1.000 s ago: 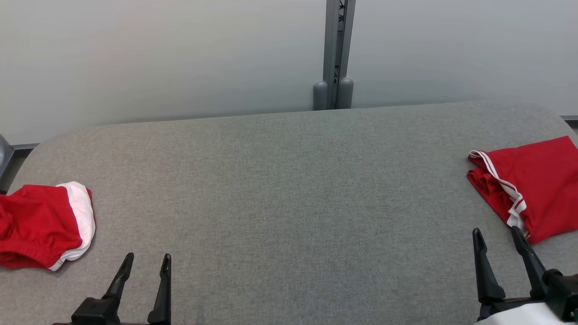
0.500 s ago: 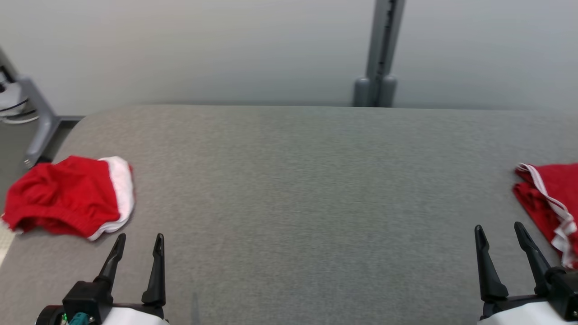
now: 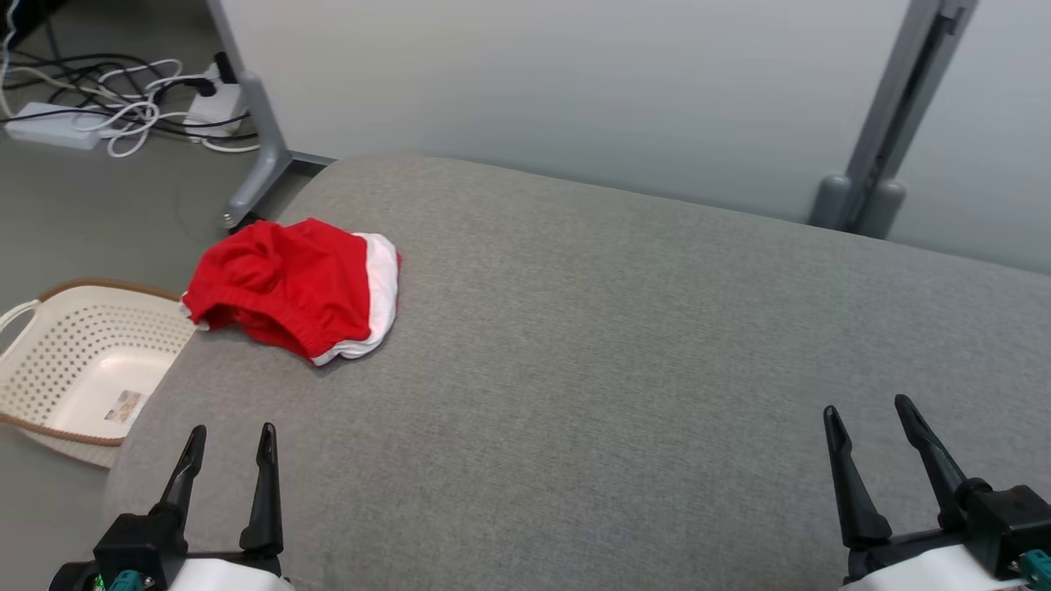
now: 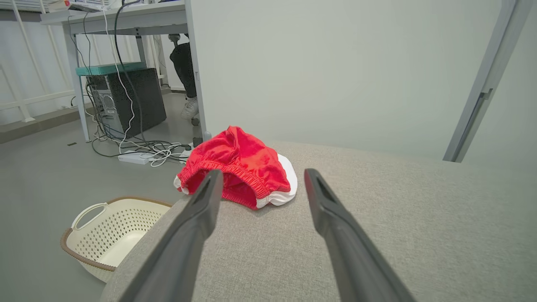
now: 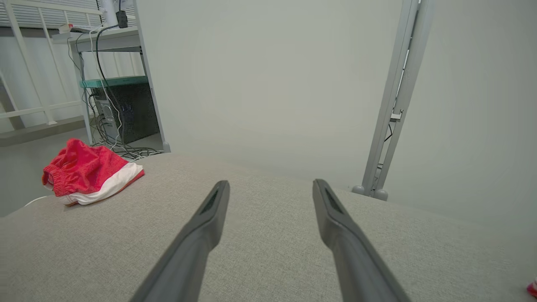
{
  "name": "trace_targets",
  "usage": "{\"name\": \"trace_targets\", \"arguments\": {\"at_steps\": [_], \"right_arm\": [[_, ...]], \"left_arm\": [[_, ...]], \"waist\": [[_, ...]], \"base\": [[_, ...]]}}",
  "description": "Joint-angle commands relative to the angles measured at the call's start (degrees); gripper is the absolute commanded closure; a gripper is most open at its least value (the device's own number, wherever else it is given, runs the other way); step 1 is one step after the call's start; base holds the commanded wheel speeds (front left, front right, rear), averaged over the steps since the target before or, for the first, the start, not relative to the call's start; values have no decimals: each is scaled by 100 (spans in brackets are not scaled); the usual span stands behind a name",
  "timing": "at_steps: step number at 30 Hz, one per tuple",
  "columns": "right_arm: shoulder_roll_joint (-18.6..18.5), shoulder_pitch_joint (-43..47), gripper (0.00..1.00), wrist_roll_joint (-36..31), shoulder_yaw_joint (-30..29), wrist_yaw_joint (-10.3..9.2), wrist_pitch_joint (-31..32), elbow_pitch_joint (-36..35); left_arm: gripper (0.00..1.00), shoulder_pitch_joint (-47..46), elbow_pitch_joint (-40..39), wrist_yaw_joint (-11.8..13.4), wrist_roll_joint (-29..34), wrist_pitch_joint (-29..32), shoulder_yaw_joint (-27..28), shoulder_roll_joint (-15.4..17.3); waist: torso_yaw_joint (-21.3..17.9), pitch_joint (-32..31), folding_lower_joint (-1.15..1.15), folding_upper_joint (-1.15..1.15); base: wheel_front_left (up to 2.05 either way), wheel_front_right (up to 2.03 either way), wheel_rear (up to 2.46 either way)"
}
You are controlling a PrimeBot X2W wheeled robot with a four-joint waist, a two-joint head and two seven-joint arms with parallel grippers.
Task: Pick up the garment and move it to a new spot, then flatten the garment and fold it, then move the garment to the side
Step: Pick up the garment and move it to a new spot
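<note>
Both parted, empty: left gripper (image 3: 232,430), right gripper (image 3: 867,405). Reach left gripper fwd to crumpled garment (image 3: 287,283) at tabletop (image 3: 616,345) edge; pinch what's prob. the waistband, w/o shoving it off.

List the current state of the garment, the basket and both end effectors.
Red garment: crumpled in a heap, unfolded, lying on the grey table near its left edge, not held.
Basket: upright on the floor beside the table.
Left end effector: open, holding nothing.
Right end effector: open, holding nothing.
</note>
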Motion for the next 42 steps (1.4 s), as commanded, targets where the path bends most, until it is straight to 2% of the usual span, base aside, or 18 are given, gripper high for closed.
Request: {"name": "trace_targets", "arguments": {"at_steps": [1,19,24,28,31,35,37,42], "right_arm": [[-22,-24,0,36,11,0,10,-30],[-12,-101,0,74,29,0,-18,-106],[-69,-202,0,72,55,0,-53,-222],[-201,-460,0,62,130,1,34,-407],[-292,-659,0,44,149,0,103,-542],[-403,-941,0,33,201,1,168,-656],[-455,-1115,0,52,202,0,176,-713],[-485,-1305,0,82,156,1,100,-691]], "left_arm": [[0,-7,8,11,-30,-23,5,26],[0,-81,-11,93,-68,-17,-79,24],[0,-359,-23,51,-135,-47,-65,-71],[0,-1029,133,14,-233,-105,61,-158],[0,-1632,439,-79,-331,-122,203,-144],[0,-2439,1216,-354,-587,17,290,-48],[0,-2997,2005,-600,-734,298,272,78],[0,-3798,3348,-952,-922,706,219,241]], "waist": [[113,-36,0,0],[151,21,0,0],[118,213,0,0],[-23,659,0,0],[-185,1038,0,0],[-478,1548,0,0],[-670,1902,0,0],[-917,2314,0,0]], "base": [[0,0,0],[0,0,0],[0,0,0],[0,0,0],[0,0,0],[0,0,0],[0,0,0],[0,0,0]]}}
